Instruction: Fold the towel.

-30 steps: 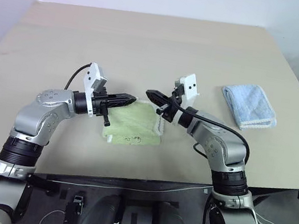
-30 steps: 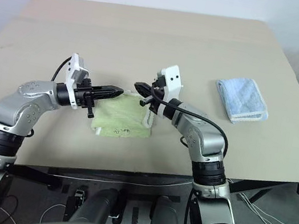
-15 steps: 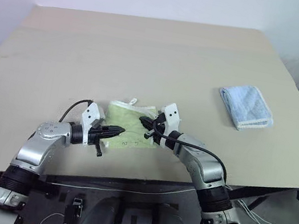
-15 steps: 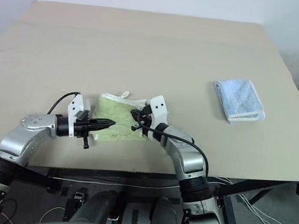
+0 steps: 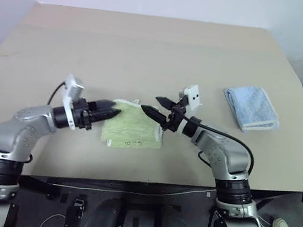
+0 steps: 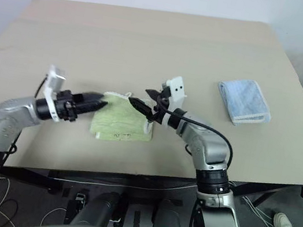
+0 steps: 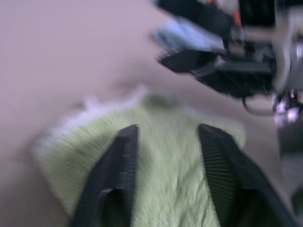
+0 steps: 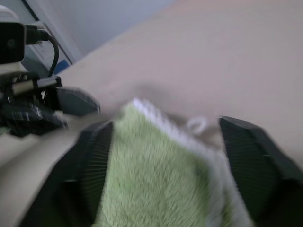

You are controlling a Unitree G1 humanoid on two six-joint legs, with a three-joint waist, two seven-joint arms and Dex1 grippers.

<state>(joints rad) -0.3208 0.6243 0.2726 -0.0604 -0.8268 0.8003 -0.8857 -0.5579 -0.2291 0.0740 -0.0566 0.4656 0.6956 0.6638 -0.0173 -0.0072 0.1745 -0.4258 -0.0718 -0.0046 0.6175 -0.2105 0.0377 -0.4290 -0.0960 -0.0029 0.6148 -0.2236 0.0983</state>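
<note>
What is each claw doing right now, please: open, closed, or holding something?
Left claw: open, holding nothing, above the folded towel.
Right claw: open wide, holding nothing, over the towel's far edge.

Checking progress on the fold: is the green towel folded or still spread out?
Folded. The green towel lies on the table as a compact, layered rectangle, its white edging stacked along one side. Neither end effector grips it.

Beige table (image 5: 152, 43), folded green towel (image 5: 133, 132), blue cloth (image 5: 251, 107)
</note>
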